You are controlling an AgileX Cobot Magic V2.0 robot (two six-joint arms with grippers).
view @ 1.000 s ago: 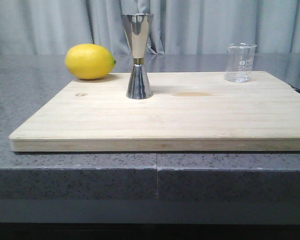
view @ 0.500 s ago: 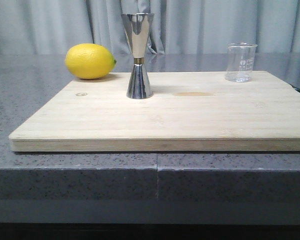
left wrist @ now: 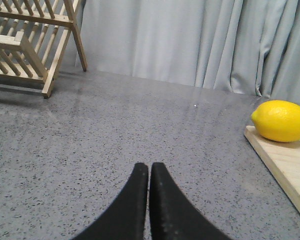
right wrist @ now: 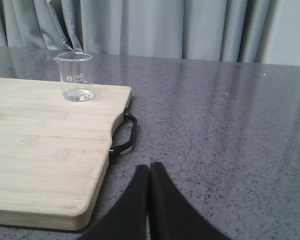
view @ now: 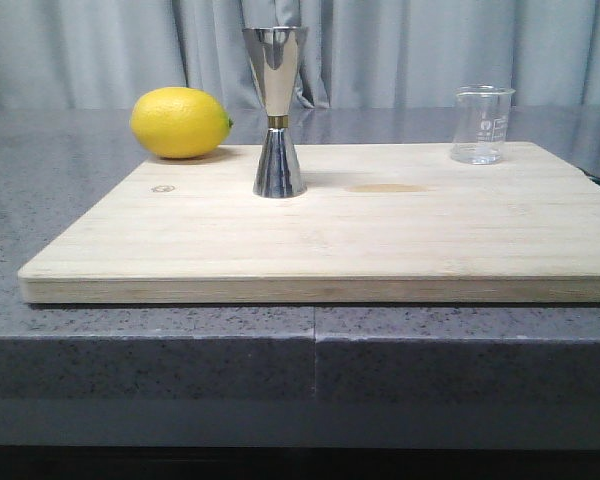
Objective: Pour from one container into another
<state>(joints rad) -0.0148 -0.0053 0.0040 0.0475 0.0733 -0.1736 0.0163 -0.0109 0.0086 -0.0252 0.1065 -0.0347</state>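
My left pincer (left wrist: 149, 172) is clenched, its two black fingers pressed together with nothing between them, hanging over the bare grey surface (left wrist: 90, 150) to the left of the wooden board (view: 340, 225). My right pincer (right wrist: 149, 175) is clenched and empty too, over the surface just off the board's right edge, near the board's black handle (right wrist: 126, 135).

Nearest my left pincer is the lemon (view: 180, 122), lying at the board's far left corner. A wooden rack (left wrist: 30, 40) stands further left on the surface, well away from the board.

Nearest my right pincer is the glass beaker (view: 480, 124), upright at the far right of the board, with white marks on its wall. The steel jigger (view: 277, 110) stands upright on the far part of the board, right of the lemon and well apart from the beaker. Grey curtains (view: 430, 50) hang behind.
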